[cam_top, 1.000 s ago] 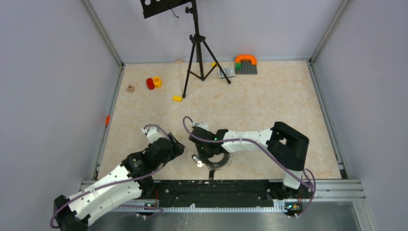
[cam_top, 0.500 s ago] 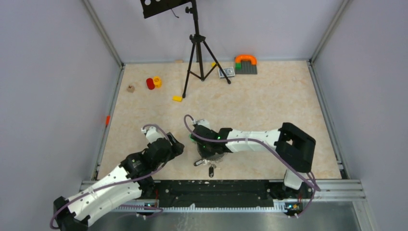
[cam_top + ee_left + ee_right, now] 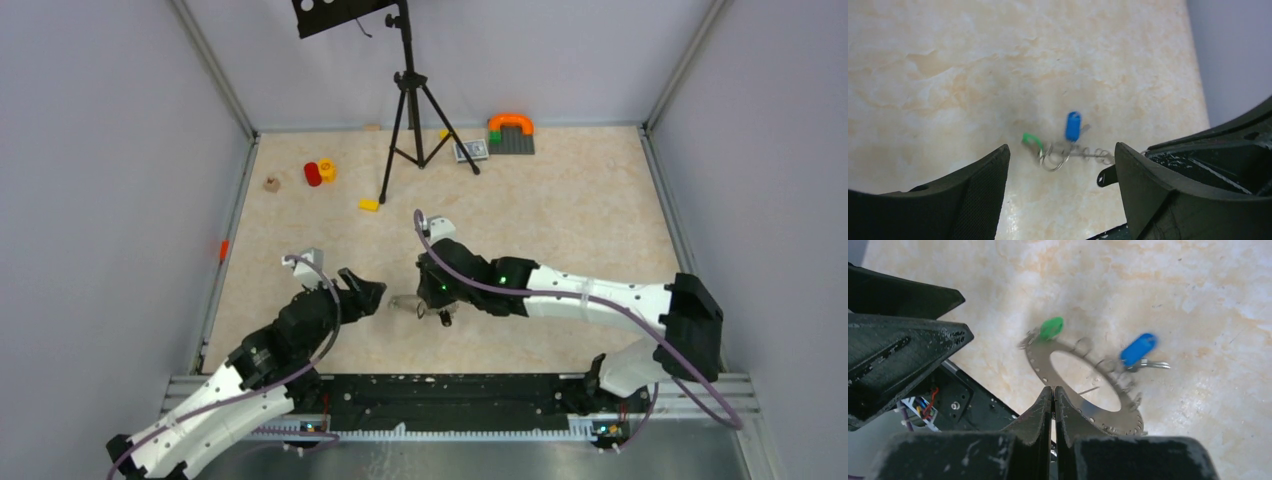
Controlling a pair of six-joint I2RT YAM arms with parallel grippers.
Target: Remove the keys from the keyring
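- Marbled beige table, enclosed by grey walls; all items below sit on or over it.
- Nearest: black mounting rail along the table's near edge, carrying both arm bases.
- Left gripper: fingers spread wide, holding nothing, aimed across the table toward the right arm's tool.
- Keyring: flat grey disc with a large central hole, in the gap between the two grippers. It is fully clear of the surface.
- Right gripper: fingers pressed together on the keyring's near rim, so the ring's face extends away from its fingertips toward the left gripper.
- Keys: green-tagged key on the rim's side facing the left gripper; blue-tagged key on the opposite side, with bare silver wire rings along the rim between them.
- Governing relation: in the left wrist view the bunch lies straight ahead, between the open fingers. The left arm is the free one, and the green-tagged key is judged its closest target.
- Farthest: yellow block, red and yellow pieces, black tripod, orange arch on a grey plate.
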